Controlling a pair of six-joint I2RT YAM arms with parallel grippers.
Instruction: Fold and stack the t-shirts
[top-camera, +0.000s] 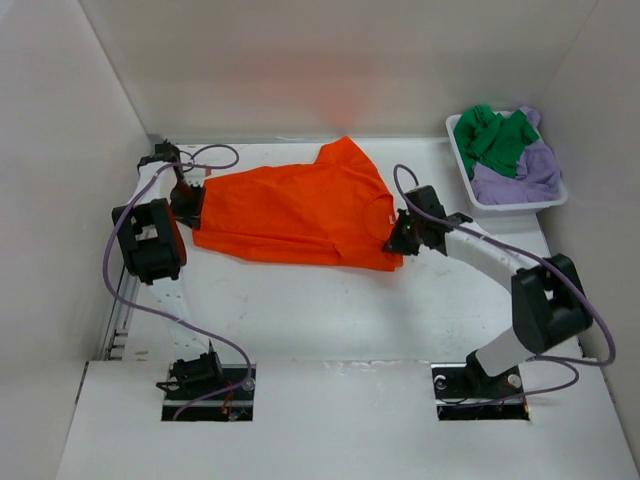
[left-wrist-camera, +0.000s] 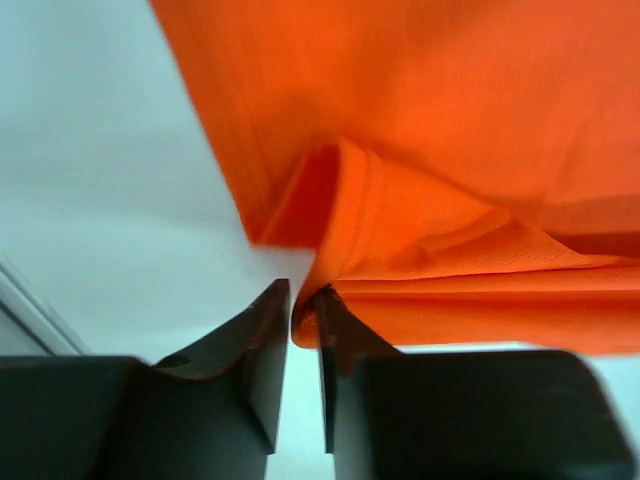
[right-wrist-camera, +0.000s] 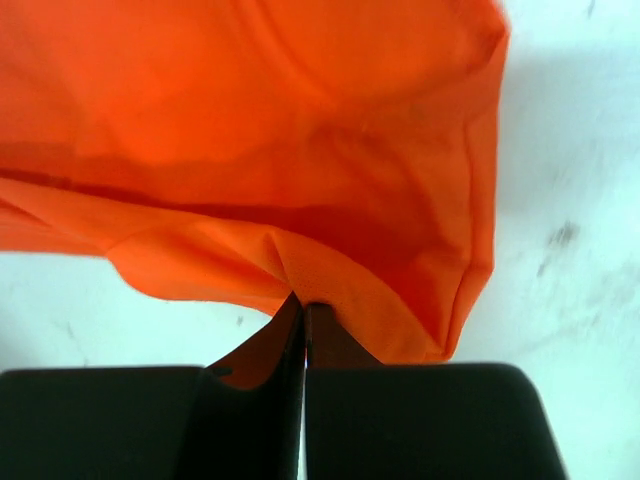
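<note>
Top view: orange shirt (top-camera: 295, 215) lies spread on the desk (top-camera: 330, 310), left of the basket (top-camera: 457, 150). Green shirt (top-camera: 495, 140) and lavender shirt (top-camera: 520, 175) are bunched inside the basket. Left tool (top-camera: 192, 205) is opening around the shirt edge farthest from the basket, right tool (top-camera: 397, 238) pinches the edge nearest it.

Left wrist: jaws narrow, only a thin fold loose between them, so it may slip out on the lift.

Right wrist: jaws closed on the hem. An uneven pull could skew the fold.

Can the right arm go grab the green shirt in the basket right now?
Probably not yet. The right arm has its jaws shut on the orange shirt, so it must let go first. Otherwise the way looks free: the green shirt lies uncovered in the basket, with nothing standing between.
</note>
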